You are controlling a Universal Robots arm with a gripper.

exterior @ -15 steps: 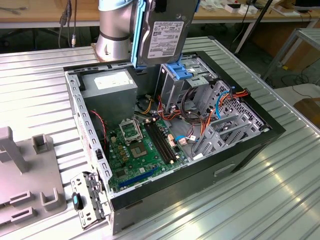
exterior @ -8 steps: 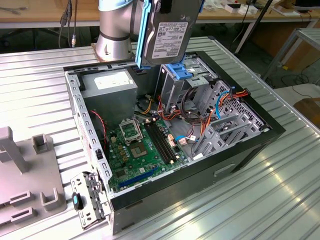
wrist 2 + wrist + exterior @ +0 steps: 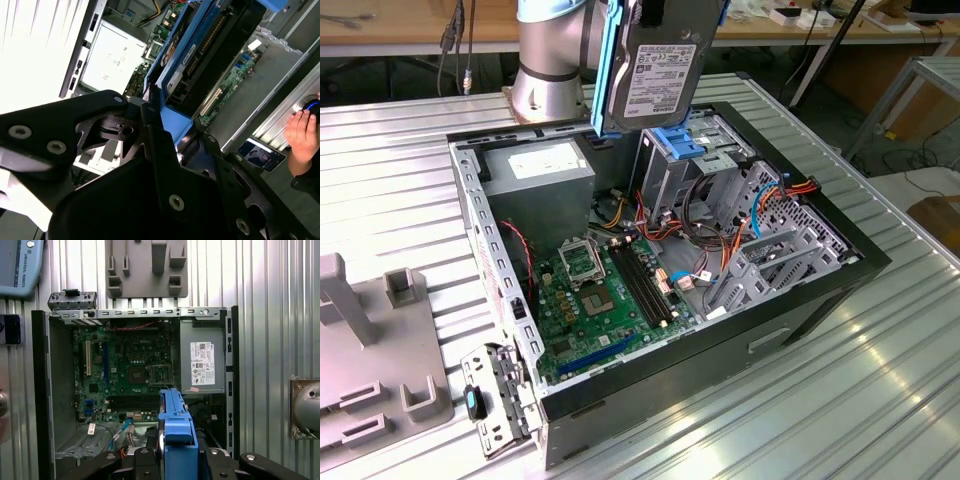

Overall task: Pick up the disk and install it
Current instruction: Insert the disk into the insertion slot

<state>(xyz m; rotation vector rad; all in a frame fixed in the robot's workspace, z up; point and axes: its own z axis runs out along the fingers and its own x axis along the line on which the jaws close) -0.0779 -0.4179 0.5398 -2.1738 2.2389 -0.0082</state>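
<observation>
One disk (image 3: 655, 70) is hanging on edge over the open computer case (image 3: 720, 352).
The gripper (image 3: 177, 459) is holding the disk by its blue rail, with the fingers (image 3: 152, 125) clamping it from both sides. The disk is hovering upright above the drive cage (image 3: 665, 180) at the case's far corner. A hand (image 3: 302, 132) is resting outside the case.

Bright, even overhead light fills the exterior view, with soft sheen on the ribbed tabletop (image 3: 880, 400) and shade inside the computer case (image 3: 472, 215). In the second wrist view the tabletop blows out white, and the dark claw (image 3: 172, 122) gripping the disk (image 3: 210, 50) blurs near the lens. The first wrist view is crisp.
</observation>
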